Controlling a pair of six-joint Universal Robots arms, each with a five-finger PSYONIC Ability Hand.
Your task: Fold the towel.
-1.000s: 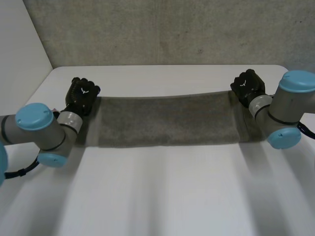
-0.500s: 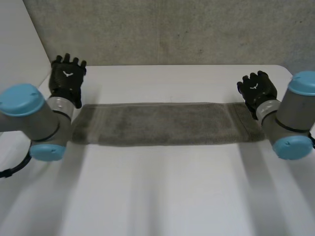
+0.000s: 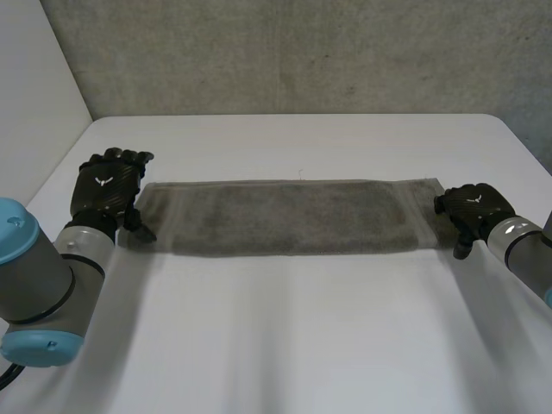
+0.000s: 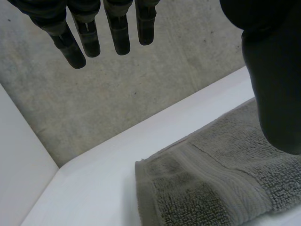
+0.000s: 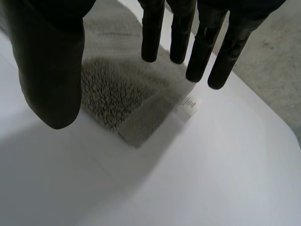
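A: Start with the big things. Where is everything?

B: The white surface (image 3: 293, 336) carries one thing: the towel (image 3: 293, 216). It lies flat as a long grey strip running from side to side. It looks already doubled lengthwise, though that is my reading and not something I can see for certain.

A: How will it handle?

B: I'd say soft and limp, with a thick pile, light enough for one hand at each end. It won't slip, but it will sag in the middle if it is lifted. The short ends are the places to take hold, best at the corners, where the flat woven band (image 4: 207, 162) gives firmer cloth to pinch.

A: And the hands?

B: The left hand (image 3: 105, 185) is at the towel's left end and the right hand (image 3: 473, 207) at its right end. In each wrist view the fingers (image 4: 89, 35) hang straight, well apart from the thumb, with nothing between them. Both hands are spread and hold nothing. At the right hand's fingertips (image 5: 202, 52) are the towel's corner and its small white label (image 5: 189, 102).

A: What can't you make out?

B: I can't count the layers of cloth, because the edges lie too close together. From the head view I cannot tell whether the left thumb touches the cloth or hangs just over it. The right hand covers part of its end of the towel. The print on the label is too small to read.
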